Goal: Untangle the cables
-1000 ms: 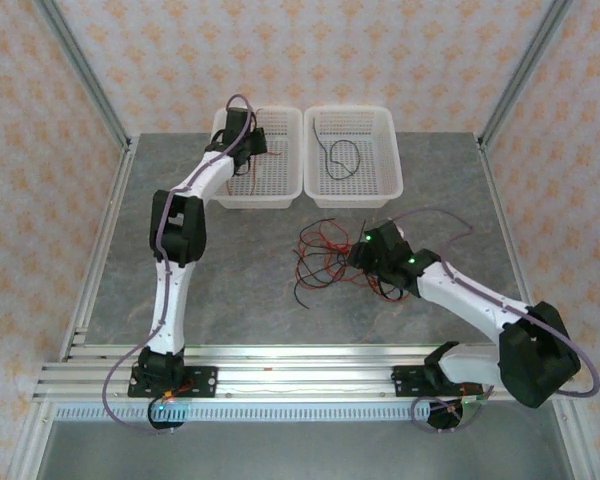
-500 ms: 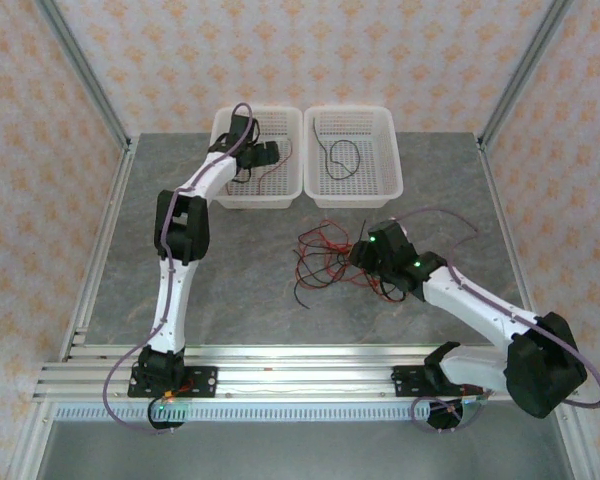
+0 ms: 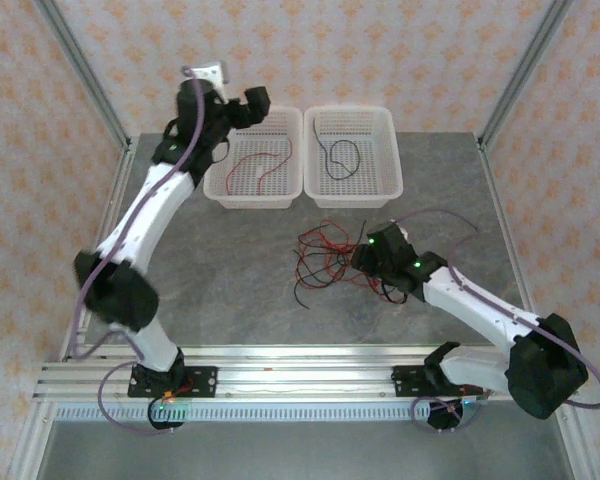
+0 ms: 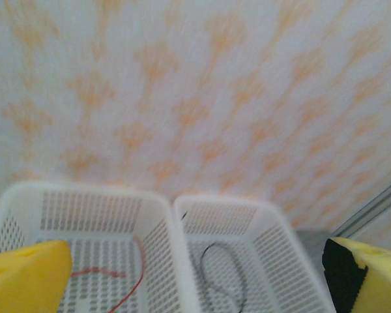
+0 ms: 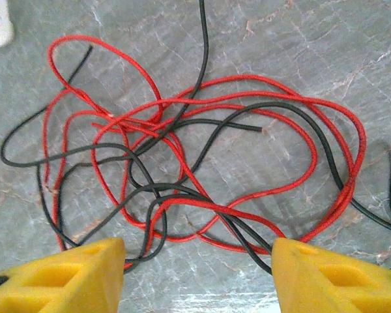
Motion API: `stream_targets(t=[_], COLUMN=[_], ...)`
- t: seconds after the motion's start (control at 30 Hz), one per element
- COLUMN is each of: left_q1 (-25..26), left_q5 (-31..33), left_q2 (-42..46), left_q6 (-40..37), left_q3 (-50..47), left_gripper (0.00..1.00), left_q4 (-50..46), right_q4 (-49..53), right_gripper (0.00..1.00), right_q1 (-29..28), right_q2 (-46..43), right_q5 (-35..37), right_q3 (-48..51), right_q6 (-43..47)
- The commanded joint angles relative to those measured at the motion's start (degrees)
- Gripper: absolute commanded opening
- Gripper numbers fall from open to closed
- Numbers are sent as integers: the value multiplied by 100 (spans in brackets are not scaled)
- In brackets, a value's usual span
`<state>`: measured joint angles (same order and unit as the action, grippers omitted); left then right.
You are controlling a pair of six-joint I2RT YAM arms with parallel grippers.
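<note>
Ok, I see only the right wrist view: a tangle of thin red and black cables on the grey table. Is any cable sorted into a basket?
Observer: Yes, the left white perforated plastic basket holds one thin red cable.
Operator: And the other basket?
Observer: The right white perforated plastic basket holds one thin black cable.
Operator: Where is the left claw?
Observer: The left claw is raised by the left basket, open, holding nothing.

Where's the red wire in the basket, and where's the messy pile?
red wire [image 3: 263, 166]: top external view, middle of its curve.
messy pile [image 5: 151, 120]: right wrist view, where red strands cross.
</note>
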<state>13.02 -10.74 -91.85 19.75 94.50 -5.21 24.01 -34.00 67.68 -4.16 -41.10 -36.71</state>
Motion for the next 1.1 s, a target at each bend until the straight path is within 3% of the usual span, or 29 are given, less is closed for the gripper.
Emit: stream_targets(t=[0.0, 0.1, 0.17, 0.37, 0.57, 0.8, 1.07], left_q1=[-109, -228, -227, -178, -79, -51, -52], left_q5=[-459, -1192, -1345, -1090, -968, -1016, -998], left_q2=[812, 1503, 1871, 2977, 3513, 3714, 3806], left_q6=[517, 1067, 1236, 1265, 1165, 1236, 1172], left_q3=[-1195, -2197, -2679, -3864, -4346, -4714, -4765], left_gripper=[99, 99, 99, 93, 80, 47, 47], left_q4=[999, 1492, 1498, 1157, 675, 737, 714], right_q4=[352, 543, 640, 931, 907, 776, 679], right_gripper=[60, 59, 58, 50, 40, 34, 33], right_q1=[-244, -438, -467, -476, -468, -467, -450], right_q2=[339, 673, 809, 1140, 1557, 1778, 1801], right_q5=[424, 759, 938, 1435, 1597, 1534, 1511], right_q3=[-319, -470, -515, -665, -868, -1040, -1162], right_q6=[144, 160, 194, 612, 969, 1044, 1367])
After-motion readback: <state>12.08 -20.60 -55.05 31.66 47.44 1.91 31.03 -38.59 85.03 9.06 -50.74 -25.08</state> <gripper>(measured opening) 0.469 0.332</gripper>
